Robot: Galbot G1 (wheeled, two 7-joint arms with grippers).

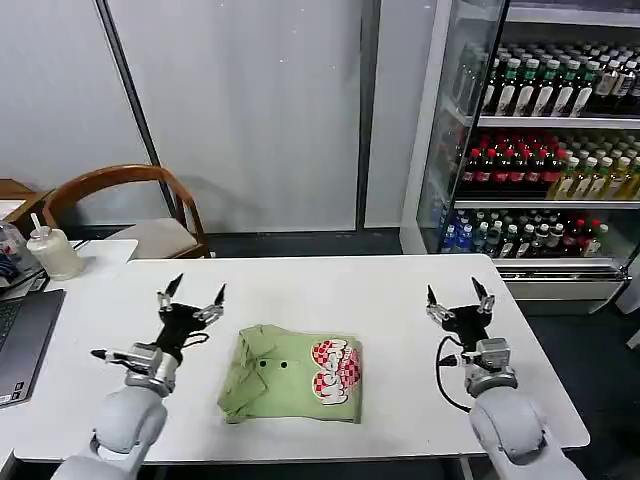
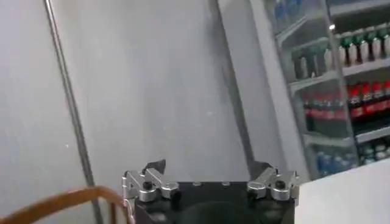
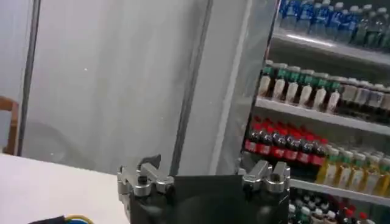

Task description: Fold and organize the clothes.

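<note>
The clothes are one light green polo shirt [image 1: 285, 385], lying folded into a compact rectangle on the white table [image 1: 330, 285], collar side toward my left, its red-and-white checkered graphic [image 1: 335, 368] facing up. My left gripper [image 1: 195, 290] hovers open just left of the shirt, fingers pointing up and away, holding nothing. Well to the shirt's right, my right gripper [image 1: 458, 295] is likewise open and empty. In the left wrist view the left gripper [image 2: 210, 167] faces the wall with its jaws spread wide. In the right wrist view the right gripper [image 3: 204, 164] faces the fridge, jaws wide apart.
A laptop [image 1: 20, 340] and a white pump bottle [image 1: 52, 250] sit at the table's left end. A wooden chair [image 1: 130, 215] stands behind the table. A glass-door drinks fridge [image 1: 540, 130] stands at the back right.
</note>
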